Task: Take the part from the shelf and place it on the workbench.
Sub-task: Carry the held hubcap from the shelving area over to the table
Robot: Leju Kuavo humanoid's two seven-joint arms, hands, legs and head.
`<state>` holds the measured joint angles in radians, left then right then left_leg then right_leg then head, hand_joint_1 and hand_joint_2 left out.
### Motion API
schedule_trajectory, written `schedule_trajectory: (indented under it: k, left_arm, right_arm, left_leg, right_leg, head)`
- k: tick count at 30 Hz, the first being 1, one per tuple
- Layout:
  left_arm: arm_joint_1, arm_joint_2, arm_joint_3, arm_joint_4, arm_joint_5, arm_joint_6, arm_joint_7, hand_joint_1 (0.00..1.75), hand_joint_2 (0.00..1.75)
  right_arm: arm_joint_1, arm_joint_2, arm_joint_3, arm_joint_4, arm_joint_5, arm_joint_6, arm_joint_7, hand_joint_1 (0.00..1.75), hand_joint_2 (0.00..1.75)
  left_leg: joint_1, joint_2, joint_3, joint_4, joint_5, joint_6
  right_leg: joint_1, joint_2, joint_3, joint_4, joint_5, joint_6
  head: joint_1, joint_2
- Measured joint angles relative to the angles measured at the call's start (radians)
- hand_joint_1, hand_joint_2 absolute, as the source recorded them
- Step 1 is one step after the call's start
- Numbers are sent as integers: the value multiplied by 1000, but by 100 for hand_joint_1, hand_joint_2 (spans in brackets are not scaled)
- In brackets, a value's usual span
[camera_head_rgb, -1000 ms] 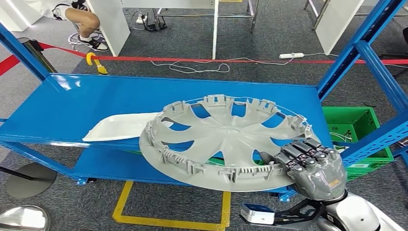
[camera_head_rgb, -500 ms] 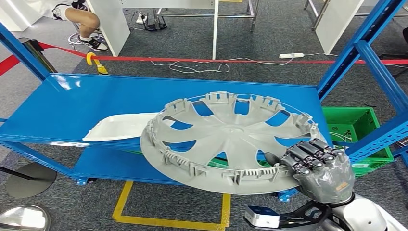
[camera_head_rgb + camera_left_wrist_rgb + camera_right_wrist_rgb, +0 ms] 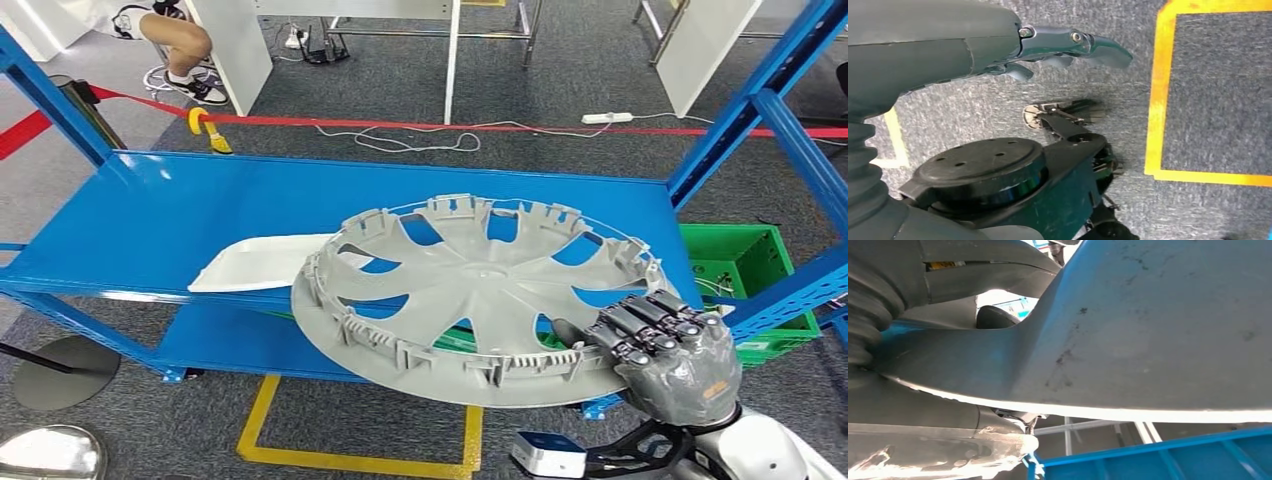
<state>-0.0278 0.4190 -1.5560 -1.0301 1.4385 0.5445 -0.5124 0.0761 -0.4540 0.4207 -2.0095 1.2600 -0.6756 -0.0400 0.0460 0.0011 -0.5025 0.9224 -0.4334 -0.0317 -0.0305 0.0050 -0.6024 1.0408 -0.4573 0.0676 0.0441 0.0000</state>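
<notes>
A large grey wheel cover (image 3: 480, 295), inner ribbed side up, hangs tilted over the front edge of the blue shelf (image 3: 140, 215). My right hand (image 3: 670, 350) grips its rim at the near right, fingers curled over the edge. The right wrist view looks along the cover's smooth underside (image 3: 1158, 325), with my hand (image 3: 923, 280) clamped on it. My left hand (image 3: 998, 47) hangs low over grey carpet, fingers extended and holding nothing.
A white flat part (image 3: 260, 262) lies on the shelf, partly under the cover. A green crate (image 3: 745, 270) stands to the right behind the blue uprights (image 3: 750, 110). Red tape (image 3: 420, 126) and a person's legs (image 3: 170, 45) are beyond the shelf. Yellow floor marking (image 3: 350, 460) lies below.
The wheel cover and my right hand have stayed in about the same place. The view has shifted slightly.
</notes>
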Motion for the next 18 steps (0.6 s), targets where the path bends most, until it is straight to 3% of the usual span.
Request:
schedule_trajectory:
  k: [2, 3, 4, 5, 6, 8, 9, 10, 12, 14, 16, 18]
  left_arm:
    - [-1, -5, 0, 5, 0, 0, 0, 0, 175]
    - [-1, -7, 0, 7, 0, 0, 0, 0, 175]
    - [-1, -10, 0, 9, 0, 0, 0, 0, 175]
    - [-1, -12, 0, 10, 0, 0, 0, 0, 175]
    - [-1, -15, 0, 12, 0, 0, 0, 0, 175]
    - [-1, -17, -1, 15, 0, 0, 0, 0, 175]
    - [-1, -16, -1, 17, -1, 0, 1, 0, 175]
    - [-1, -16, -1, 19, -2, 0, 1, 0, 175]
    - [-1, -18, -1, 22, -6, 0, 2, 0, 175]
    - [-3, -23, -1, 26, -12, 1, 6, 0, 175]
    - [-6, -26, -1, 31, -18, 3, 12, 0, 175]
    - [-6, -27, -1, 38, -26, 2, 20, 0, 175]
  right_arm:
    - [1, 0, -1, 0, 0, -3, 0, 175, 175]
    - [2, 0, -1, 0, -1, -4, 0, 175, 175]
    - [3, 0, -2, 0, -1, -4, 0, 175, 175]
    - [4, 0, -2, 0, -1, -5, 0, 175, 175]
    - [5, 0, -3, 0, -1, -5, 0, 175, 175]
    - [6, 0, -3, 0, -1, -5, 0, 175, 175]
    - [5, 1, -4, 0, -1, -5, 0, 175, 175]
    - [5, 1, -4, 0, -2, -6, 0, 175, 175]
    - [6, 1, -5, 0, -3, -7, 1, 175, 175]
    - [6, 1, -6, -2, -5, -7, 3, 175, 175]
    - [4, 1, -7, -3, -9, -7, 5, 175, 175]
    - [3, 2, -6, -3, -12, -7, 6, 175, 175]
  left_leg:
    - [2, 1, 1, -2, 1, 2]
    - [3, 1, 2, -2, 0, 1]
    - [5, 1, 3, -1, -2, -1]
    - [9, 0, 6, -1, -4, -5]
    - [15, -1, 10, 0, -9, -11]
    - [25, -4, 16, 6, -19, -32]
    - [27, -6, 19, 9, -22, -42]
    - [27, -8, 20, 11, -22, -52]
    - [31, -10, 23, 8, -8, -65]
    - [34, -6, 15, 20, -20, -67]
    - [26, -2, -31, 116, -87, -57]
    - [12, -2, -100, 265, -157, -46]
  right_leg:
    - [-1, 0, -64, 135, -63, 7]
    - [-2, 0, -95, 196, -82, 11]
    - [-3, 0, -112, 228, -81, 15]
    - [-5, -1, -110, 219, -60, 20]
    - [-9, -2, -87, 168, -24, 26]
    - [-14, -2, -15, 39, 29, 41]
    - [-13, 0, 10, -3, 38, 40]
    - [-11, 3, 22, -18, 34, 33]
    - [-3, 7, 24, -22, 33, 7]
    - [3, 7, 25, -34, 37, -21]
    - [5, 5, 18, -41, 42, -48]
    - [12, 3, 6, -41, 48, -61]
  head:
    - [3, 0]
    - [3, 0]
    - [3, 0]
    - [3, 0]
    - [3, 0]
    - [7, 0]
    - [10, 0]
    - [10, 0]
    - [5, 1]
    - [-1, 1]
    - [-4, 1]
    - [-6, 1]
